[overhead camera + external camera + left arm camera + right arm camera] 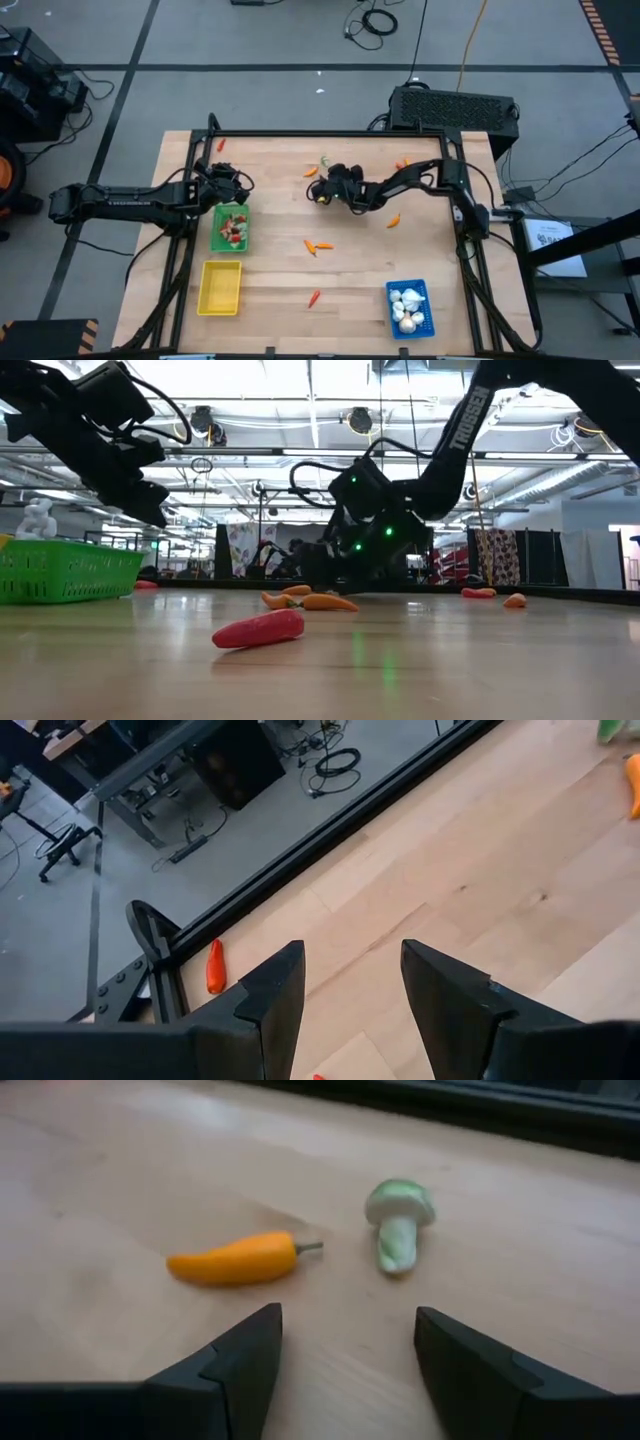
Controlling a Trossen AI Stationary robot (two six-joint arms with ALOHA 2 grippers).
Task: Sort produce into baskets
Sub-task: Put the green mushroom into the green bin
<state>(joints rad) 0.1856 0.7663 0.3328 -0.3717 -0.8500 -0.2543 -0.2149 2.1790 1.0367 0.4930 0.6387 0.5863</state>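
Near the counter's (350, 290) far middle, the right pincer (345, 1355) hangs low with jaws spread wide, holding and touching nothing. Just ahead of it lie an orange pepper (235, 1259) and a pale green mushroom-like piece (398, 1220), near each other but apart. The pepper lies flat, its long axis across the pincer's line, stem toward the mushroom piece. The left pincer (345, 995), also spread and empty, hovers above bare counter beyond the green basket (231, 228). The blue basket (409, 308) holds white bulbs; the yellow basket (220, 287) sits at the near left.
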